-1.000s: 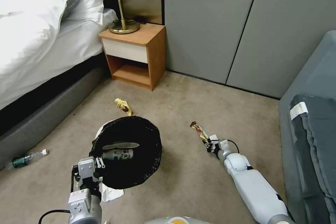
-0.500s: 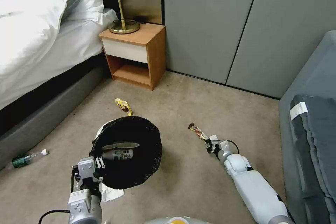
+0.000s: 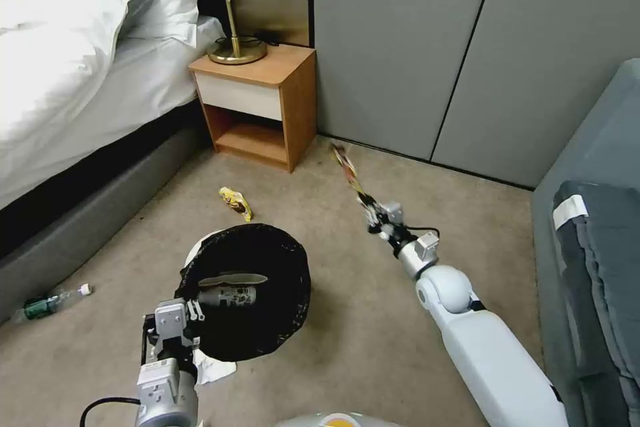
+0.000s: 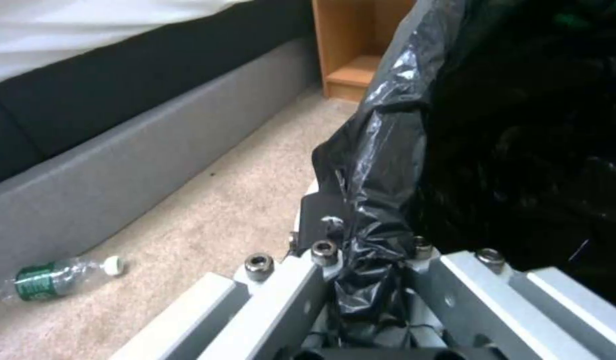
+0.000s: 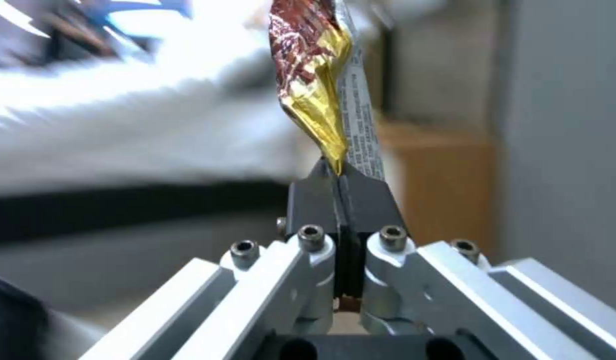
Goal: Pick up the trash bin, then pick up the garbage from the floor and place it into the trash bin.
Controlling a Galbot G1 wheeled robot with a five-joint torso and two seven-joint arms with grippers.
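Observation:
The trash bin [image 3: 247, 290], white with a black bag liner over its rim, hangs at lower centre with my left gripper [image 3: 177, 323] shut on its left rim; the liner [image 4: 367, 200] is pinched between the fingers. A can and a white scrap lie inside the bin. My right gripper [image 3: 369, 205] is raised right of the bin, shut on a brown-and-gold snack wrapper [image 3: 347, 167] that sticks up from its tips [image 5: 336, 172]. A yellow wrapper [image 3: 235, 202] lies on the carpet beyond the bin. A green-labelled bottle [image 3: 50, 302] rests by the bed base. White paper [image 3: 213, 368] lies under the bin.
A bed [image 3: 73, 80] runs along the left, its grey base [image 4: 121, 165] close to the bin. A wooden nightstand [image 3: 257, 103] with a brass lamp stands at the back. Grey wardrobe doors [image 3: 433, 47] close the far side. A grey sofa [image 3: 593, 247] borders the right.
My right gripper has lifted the brown-and-gold wrapper off the carpet and swung up and away from me. The left gripper and bin have barely shifted.

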